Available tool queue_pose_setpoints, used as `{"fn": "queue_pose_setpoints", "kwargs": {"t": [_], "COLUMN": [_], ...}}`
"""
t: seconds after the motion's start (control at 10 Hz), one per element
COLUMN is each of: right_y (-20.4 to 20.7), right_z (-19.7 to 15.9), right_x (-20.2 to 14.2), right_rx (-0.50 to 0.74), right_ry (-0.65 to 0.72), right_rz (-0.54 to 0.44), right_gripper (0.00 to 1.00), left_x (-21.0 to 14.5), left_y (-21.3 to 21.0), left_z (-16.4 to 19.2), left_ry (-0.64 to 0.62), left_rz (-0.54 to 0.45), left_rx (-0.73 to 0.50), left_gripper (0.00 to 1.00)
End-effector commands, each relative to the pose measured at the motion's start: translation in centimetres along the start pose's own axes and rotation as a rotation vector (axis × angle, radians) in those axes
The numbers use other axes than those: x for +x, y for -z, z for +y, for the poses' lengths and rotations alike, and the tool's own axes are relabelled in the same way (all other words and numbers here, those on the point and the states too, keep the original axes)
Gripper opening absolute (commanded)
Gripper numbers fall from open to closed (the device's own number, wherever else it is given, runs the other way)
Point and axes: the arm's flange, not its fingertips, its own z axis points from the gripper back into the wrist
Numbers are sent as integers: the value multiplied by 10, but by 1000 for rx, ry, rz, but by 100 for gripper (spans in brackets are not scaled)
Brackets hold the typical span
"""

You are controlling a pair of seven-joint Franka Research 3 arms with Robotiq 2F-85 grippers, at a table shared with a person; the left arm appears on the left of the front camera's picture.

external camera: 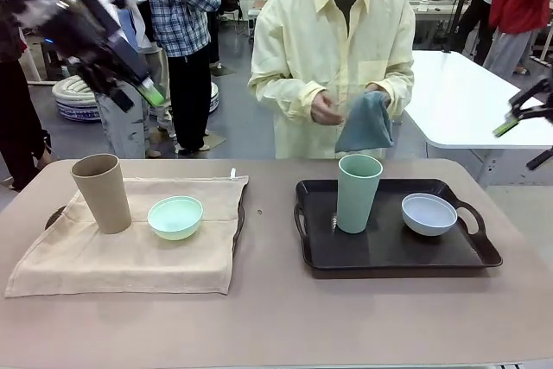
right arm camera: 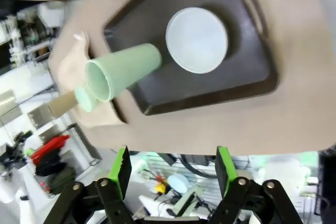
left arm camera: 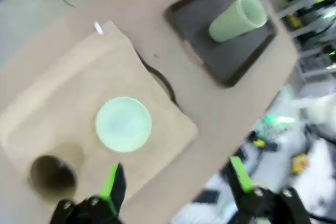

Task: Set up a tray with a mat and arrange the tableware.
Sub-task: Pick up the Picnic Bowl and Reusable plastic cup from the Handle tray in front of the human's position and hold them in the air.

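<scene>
Front view: the beige mat (external camera: 130,257) lies spread over the left tray (external camera: 239,213) (only a dark sliver of its rim shows past the cloth's edge). On the mat stand the tan cup (external camera: 101,192), upright, and just to its right the mint green bowl (external camera: 175,217). Apart from the mat, on the right side, sits the black tray (external camera: 389,252). It carries the pale green cup (external camera: 359,194), upright in its left half, and the greyish white bowl (external camera: 429,213) near its right handle; the two do not touch. Both trays rest on the worktop (external camera: 276,317).

Across it, a person in a pale yellow shirt (external camera: 333,32) holds a blue-grey cloth (external camera: 365,124) at chest height.

The left tool (external camera: 136,94) hangs high over the worktop's far left corner, blurred. The left wrist view shows its green-padded fingers (left arm camera: 113,179) spread wide and empty, above the mat's near edge. In the right wrist view the right tool (right arm camera: 173,161) also stands open with nothing between its fingers, high above the worktop near the black tray.
</scene>
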Motion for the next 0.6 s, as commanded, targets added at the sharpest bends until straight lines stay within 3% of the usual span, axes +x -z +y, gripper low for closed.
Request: {"fn": "queue_pose_setpoints", "kwargs": {"t": [0.0, 0.3, 0.5], "right_y": [33, 83, 101], "right_z": [16, 24, 20], "right_x": [-2, 14, 26], "right_rx": [-152, -278, -290], "right_ry": [51, 120, 143], "right_rz": [31, 29, 37], "right_gripper": [83, 83, 83], "left_x": [22, 42, 55], "left_y": [33, 77, 103], "left_z": [-10, -43, -42], "left_ry": [99, 253, 297], "left_rz": [71, 88, 147], "left_rx": [128, 119, 91], "left_gripper": [100, 100, 100]}}
